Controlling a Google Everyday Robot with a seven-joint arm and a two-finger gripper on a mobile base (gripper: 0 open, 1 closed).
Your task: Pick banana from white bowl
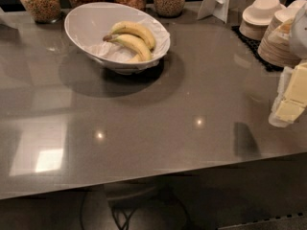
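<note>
The gripper (290, 99) hangs at the right edge, well apart from the white bowl (84, 18); how wide it stands, cannot tell. The banana (135, 44) lies inside (light, soft, easily bruised), probably best taken mid-body across its curve.

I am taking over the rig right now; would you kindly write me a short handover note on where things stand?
The tool is at the right edge of the view, over the table and well apart from the fruit.
Two bananas lie on paper in the white bowl, at the back left of the table.
Done: nothing; no banana is lifted.
Left: bring the tool to the white bowl, grasp a banana and lift it out.
</note>
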